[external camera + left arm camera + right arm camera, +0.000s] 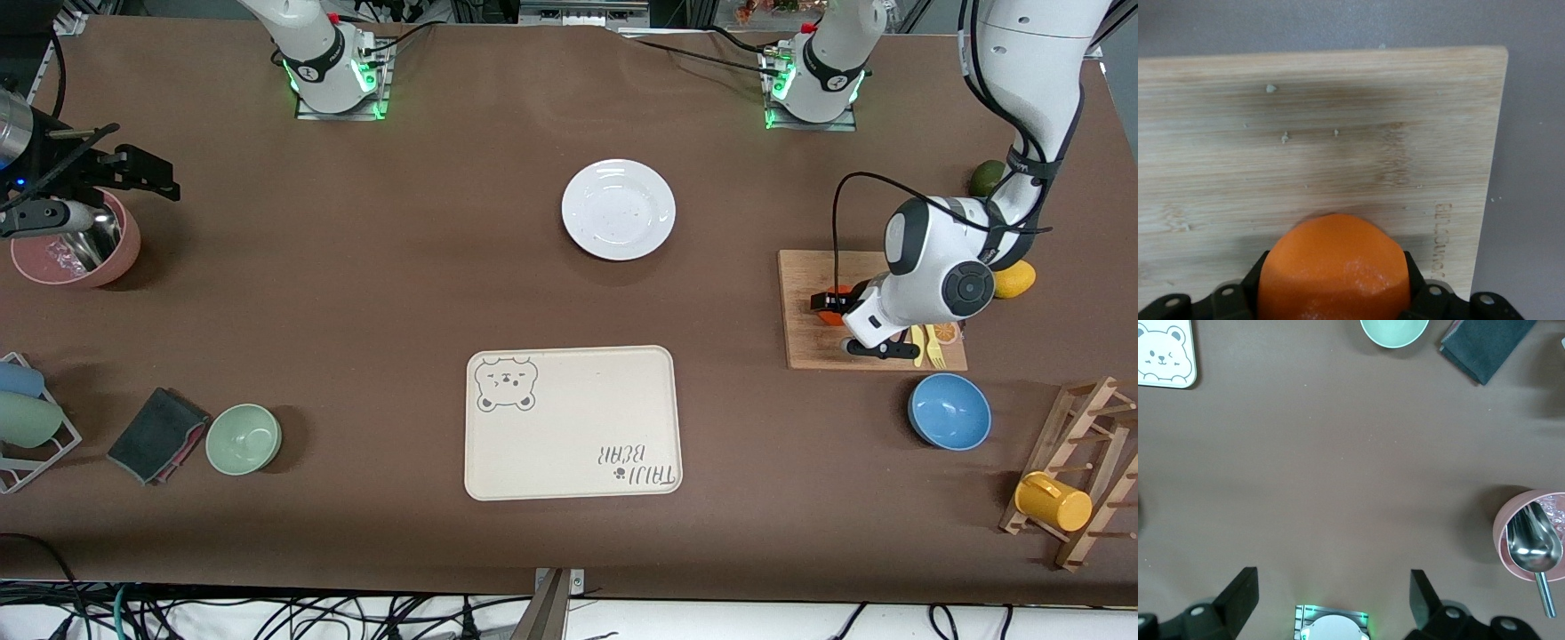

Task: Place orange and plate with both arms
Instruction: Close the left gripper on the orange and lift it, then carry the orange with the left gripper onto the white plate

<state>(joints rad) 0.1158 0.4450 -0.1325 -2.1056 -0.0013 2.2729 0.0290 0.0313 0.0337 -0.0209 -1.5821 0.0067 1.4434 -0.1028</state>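
Materials and finishes around the cutting board

The cutting board (1338, 133) is pale wood, matt and grainy, with a few crumbs; on it the orange (1333, 270) shows finely dimpled, slightly shiny skin. Toward the right arm's end from the board, the plate (618, 209) is glossy white, on a matt brown table (356, 293).

Bare table (373, 267) lay between plate (619, 210) and tray (573, 422), allowing passage. Around the board (805, 342), a blue bowl (949, 411), lemon (1015, 279) and green fruit (987, 177) crowded access.
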